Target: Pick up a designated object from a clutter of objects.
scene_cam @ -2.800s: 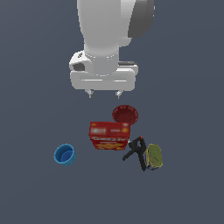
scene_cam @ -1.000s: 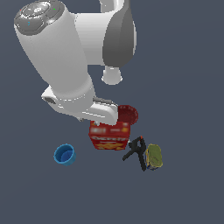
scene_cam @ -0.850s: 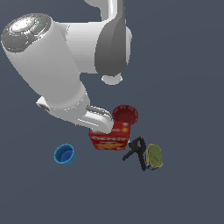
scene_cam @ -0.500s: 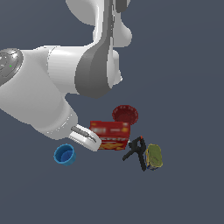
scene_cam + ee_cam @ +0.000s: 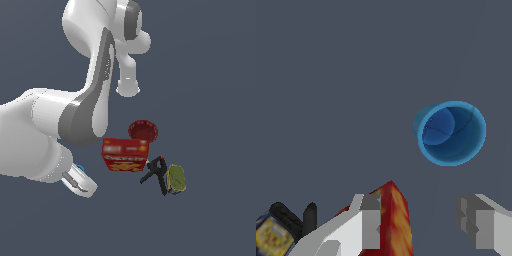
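Flat slate-grey ground (image 5: 215,75) fills both views, and we see nothing on it besides the small clutter and the arm. In the exterior view our white arm (image 5: 75,115) sweeps down across that view's left, its bulky wrist link covering the spot where the blue cup lies; only a thin sliver of blue (image 5: 65,182) peeks out at the edge of the link.

From the wrist view we see the cup (image 5: 450,132) plainly: round, bright blue, hollow, its opening turned toward the camera. It sits alone on the grey ground, apart from the other objects. Our gripper (image 5: 426,225) is spread wide, both fingers (image 5: 370,222) visible with clear space between them and nothing held. The cup is beyond the fingertips, not yet between them.

The red cracker box (image 5: 125,155) stands near the middle of the exterior view, with the dark red ribbed bowl (image 5: 143,130) just behind it. Toward the exterior view's right of the box lies the black clamp (image 5: 155,172), and the yellow-green can (image 5: 176,179) rests just beside the clamp. In the wrist view a corner of the box (image 5: 396,220) shows behind one finger, with the clamp (image 5: 293,217) and the can's label (image 5: 272,237) at the frame's edge.
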Controlling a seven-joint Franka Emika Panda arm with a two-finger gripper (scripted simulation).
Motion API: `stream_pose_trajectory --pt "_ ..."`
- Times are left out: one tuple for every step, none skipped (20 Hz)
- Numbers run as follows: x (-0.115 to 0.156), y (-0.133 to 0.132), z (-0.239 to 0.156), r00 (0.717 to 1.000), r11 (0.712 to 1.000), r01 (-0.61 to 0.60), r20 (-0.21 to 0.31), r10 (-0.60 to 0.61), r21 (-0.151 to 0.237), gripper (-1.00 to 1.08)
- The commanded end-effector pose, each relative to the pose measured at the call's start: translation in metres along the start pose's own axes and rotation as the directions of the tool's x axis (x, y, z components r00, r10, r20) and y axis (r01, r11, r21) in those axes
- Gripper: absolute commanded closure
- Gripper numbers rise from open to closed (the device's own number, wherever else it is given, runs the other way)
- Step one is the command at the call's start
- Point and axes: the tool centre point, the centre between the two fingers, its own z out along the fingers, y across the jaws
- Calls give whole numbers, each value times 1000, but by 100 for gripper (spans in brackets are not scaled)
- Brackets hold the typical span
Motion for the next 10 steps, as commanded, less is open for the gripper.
stream_pose_trajectory --pt "13 5 12 999 999 -40 13 40 3 -20" --pt "17 8 18 998 998 -56 18 56 4 -20" --pt "22 10 23 997 997 -71 24 71 5 -20" --pt "26 12 28 996 996 -86 29 85 6 -20" --pt "29 14 33 995 995 -99 33 99 6 -20" --pt "33 16 37 993 994 -112 38 112 7 -20" --pt "36 18 42 991 992 -124 42 123 7 -20" --pt "39 20 46 990 991 -135 46 134 7 -20" --pt "41 22 50 988 989 -145 50 144 7 -20" --pt "44 23 54 987 988 -154 53 153 7 -20"
